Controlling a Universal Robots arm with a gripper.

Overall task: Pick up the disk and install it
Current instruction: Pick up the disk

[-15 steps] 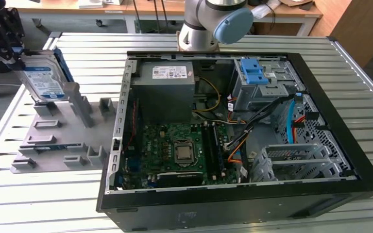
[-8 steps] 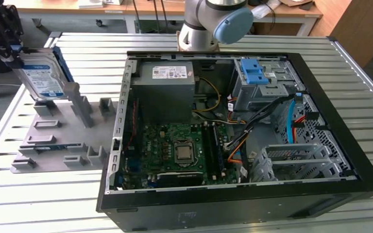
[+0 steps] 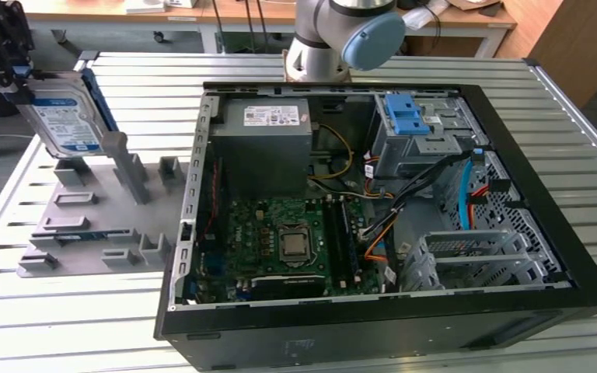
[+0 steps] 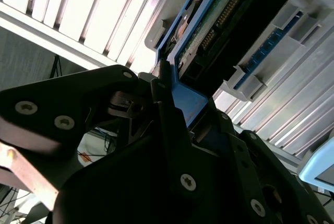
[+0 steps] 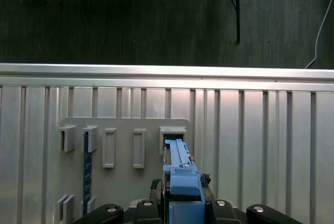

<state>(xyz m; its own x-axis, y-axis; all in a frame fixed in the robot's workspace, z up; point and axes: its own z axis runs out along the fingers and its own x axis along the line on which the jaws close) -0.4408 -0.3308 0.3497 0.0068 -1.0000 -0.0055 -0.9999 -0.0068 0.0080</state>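
At the exterior view's left, above the grey holder (image 3: 81,225) on the slatted tabletop (image 3: 71,326), the end effector (image 3: 16,74) is clamped on the upper end of the disk (image 3: 65,116), which hangs upright and a little tilted. In the second wrist view it grips the disk by the blue bracket (image 4: 188,101). The lower end of the disk is just over a slot of the holder, and I cannot tell if they touch; the open computer case (image 3: 382,326) lies beside the holder, apart from the disk.

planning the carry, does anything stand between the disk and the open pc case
The gripper holds the disk upright at the grey holder. Toward the case stand the holder's tall post, beside the disk, then the case's side wall.
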